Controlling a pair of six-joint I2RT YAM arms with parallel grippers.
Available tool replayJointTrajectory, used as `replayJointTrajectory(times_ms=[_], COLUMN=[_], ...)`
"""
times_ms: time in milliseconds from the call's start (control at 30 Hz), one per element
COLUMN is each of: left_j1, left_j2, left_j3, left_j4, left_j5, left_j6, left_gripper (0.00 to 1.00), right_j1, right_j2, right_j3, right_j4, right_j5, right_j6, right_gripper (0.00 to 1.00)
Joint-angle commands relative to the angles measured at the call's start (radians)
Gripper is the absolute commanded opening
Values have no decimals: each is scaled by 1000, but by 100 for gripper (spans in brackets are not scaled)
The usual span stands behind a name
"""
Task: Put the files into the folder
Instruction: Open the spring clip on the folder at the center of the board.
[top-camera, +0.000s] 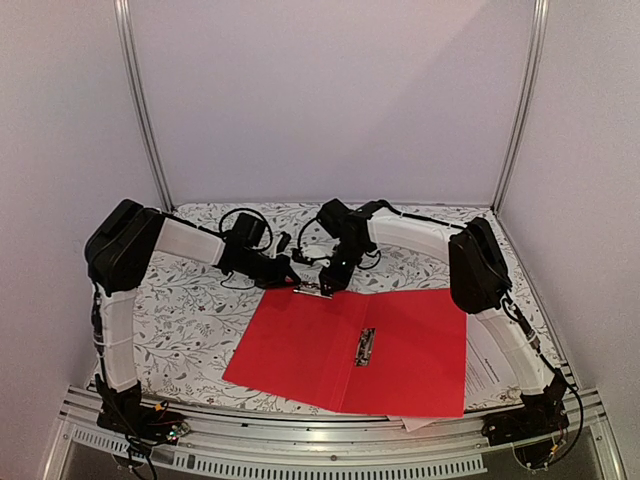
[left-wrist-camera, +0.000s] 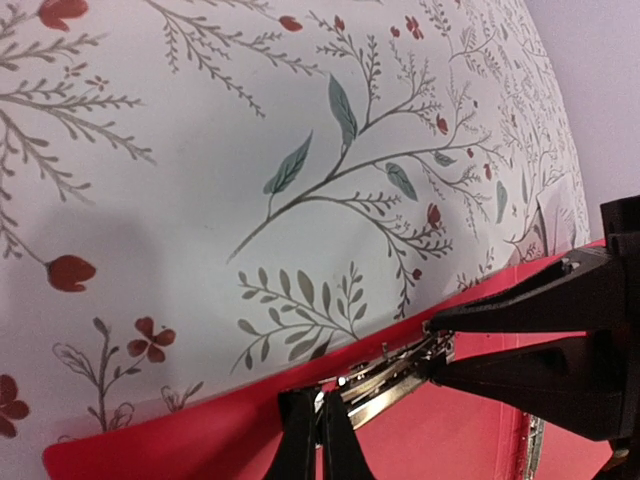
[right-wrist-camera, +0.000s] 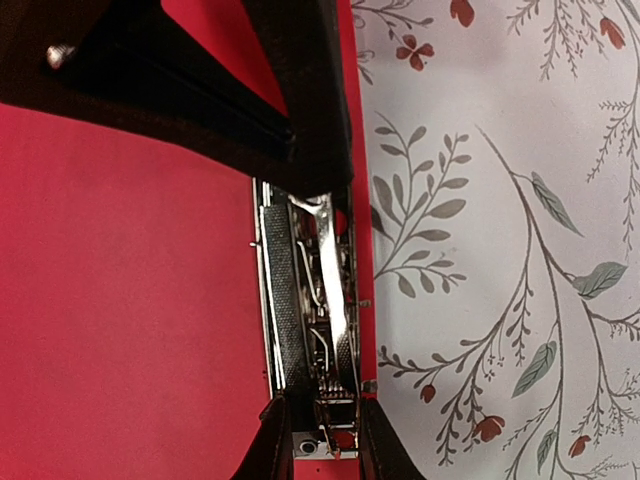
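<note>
At frame centre, both arms bend inward to upper edge of folder (top-camera: 300, 350): left gripper (left-wrist-camera: 320, 432) closed at metal clip (right-wrist-camera: 310, 300), right gripper (right-wrist-camera: 322, 432) clamping it.

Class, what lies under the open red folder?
White printed files poke out beneath the right edge of the folder, on the flowered tablecloth. How far they reach underneath is covered.

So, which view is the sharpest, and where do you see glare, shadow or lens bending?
Right wrist: sharp, with bright glare on the metal clip; left wrist: the tablecloth bulges from lens distortion, with a soft shadow at its left; top external: dim and slightly soft, the red folder evenly lit.
</note>
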Motion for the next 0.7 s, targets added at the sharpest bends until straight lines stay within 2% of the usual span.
replayJointTrajectory(times_ms=[0, 300, 500, 667], left_j1=[-17, -16, -16, -16], left_j2=[58, 19, -13, -52], left_j3=[-90, -48, -21, -22], left_j4=[-288, -258, -205, -190], left_j5=[-74, -19, 8, -23], left_j6=[19, -2, -43, -63], left_gripper=[0, 0, 0, 0], right_j1=[-20, -20, -20, -23], right_j2=[77, 64, 28, -20], right_j3=[-36, -61, -106, -112], right_j4=[-37, -34, 6, 48], right_j5=[170, 150, 70, 4], right_j6=[69, 26, -11, -35], right_gripper=[0, 0, 0, 5])
